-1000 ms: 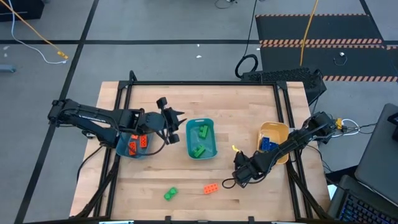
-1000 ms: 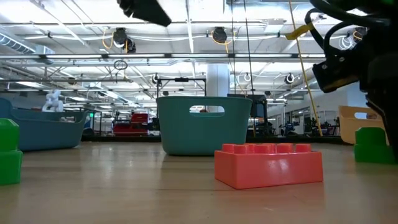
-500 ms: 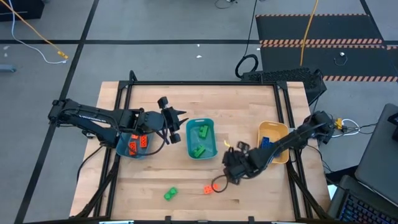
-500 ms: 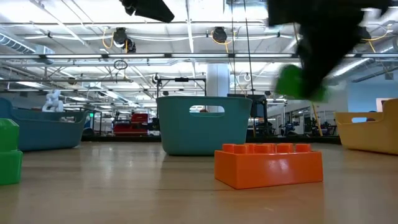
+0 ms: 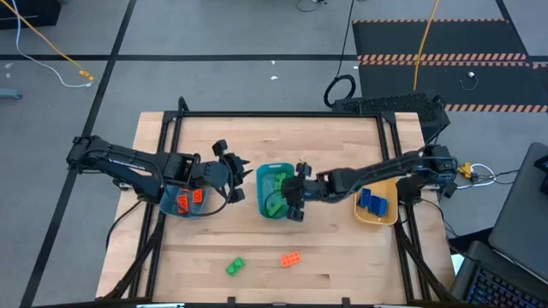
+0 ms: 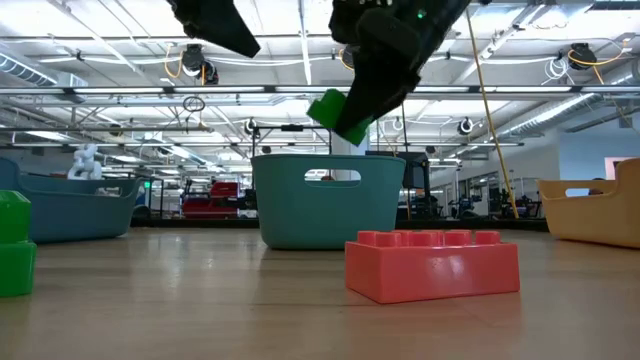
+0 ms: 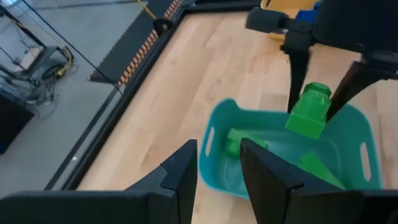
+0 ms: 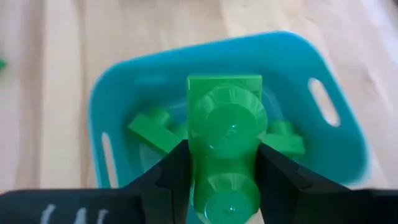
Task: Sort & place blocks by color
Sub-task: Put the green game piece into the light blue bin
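Observation:
My right gripper (image 5: 294,195) hangs over the middle teal bin (image 5: 264,176), shut on a green block (image 8: 225,124) that also shows in the low view (image 6: 338,115). More green blocks (image 8: 152,127) lie inside that bin. My left gripper (image 5: 233,175) hovers beside the bin's left side, open, with nothing between its fingers (image 7: 186,171). Behind it, a left teal bin (image 5: 171,208) holds orange blocks (image 5: 188,199). A loose green block (image 5: 235,267) and a loose orange block (image 5: 290,259) lie flat on the table near its front edge. My right gripper pinches the green block by two opposite sides (image 8: 191,155) between its two fingers (image 8: 168,180), the studs facing back toward the wrist. The fingers slant down from the table's right. The block hangs tilted at their tips (image 7: 309,112), clear above the teal bin.
A yellow bin (image 5: 383,180) with blue blocks (image 5: 373,202) stands at the right. A black frame (image 5: 282,114) runs around the wooden table. Bare wood lies in front of and behind the bins.
My right gripper has risen from the tabletop beside the yellow bin and swung toward the table's left, rolling its wrist. It has carried the green block, lifted clear of the table, over the middle teal bin.

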Tool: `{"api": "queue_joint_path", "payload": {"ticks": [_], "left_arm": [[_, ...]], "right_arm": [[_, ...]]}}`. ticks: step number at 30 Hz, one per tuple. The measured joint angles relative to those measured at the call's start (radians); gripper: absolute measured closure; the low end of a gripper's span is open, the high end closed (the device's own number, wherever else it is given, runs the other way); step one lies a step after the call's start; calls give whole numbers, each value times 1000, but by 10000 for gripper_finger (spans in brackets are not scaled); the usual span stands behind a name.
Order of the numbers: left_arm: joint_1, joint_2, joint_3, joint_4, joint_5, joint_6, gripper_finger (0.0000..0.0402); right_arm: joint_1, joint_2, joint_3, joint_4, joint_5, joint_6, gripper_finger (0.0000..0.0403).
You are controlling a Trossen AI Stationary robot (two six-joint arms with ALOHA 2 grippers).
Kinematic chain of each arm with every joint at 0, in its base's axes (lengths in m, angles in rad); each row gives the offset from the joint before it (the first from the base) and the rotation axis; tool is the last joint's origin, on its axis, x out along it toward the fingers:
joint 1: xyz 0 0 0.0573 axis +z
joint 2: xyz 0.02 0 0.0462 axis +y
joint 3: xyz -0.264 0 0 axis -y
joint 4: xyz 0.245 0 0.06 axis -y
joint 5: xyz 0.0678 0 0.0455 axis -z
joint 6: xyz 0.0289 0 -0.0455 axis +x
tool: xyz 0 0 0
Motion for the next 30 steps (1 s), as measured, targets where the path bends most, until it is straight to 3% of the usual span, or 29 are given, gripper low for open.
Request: {"api": "queue_joint_path", "payload": {"ticks": [2, 9, 12, 14, 20, 26, 30], "left_arm": [[-8, 0, 0, -19, 0, -20, 277], [-28, 4, 0, -77, 1, -77, 277], [-35, 5, -1, -101, 24, -121, 277], [-36, 5, -1, -110, 84, -133, 277], [-56, 5, -1, -122, 421, -225, 277], [-135, 58, -3, -185, 531, -360, 277], [-185, 81, -2, -162, 575, -494, 277]], "right_arm": [[-16, 1, -18, 45, -43, -45, 252], [-60, 1, -82, 170, -30, -88, 59], [-79, 1, -82, 173, -32, -105, 15], [-89, 1, -83, 176, -32, -117, 14], [-107, 1, -83, 237, -32, -133, 25], [-119, 0, -106, 276, 111, -128, 26], [-124, 0, -143, 284, 125, -100, 26]]}}
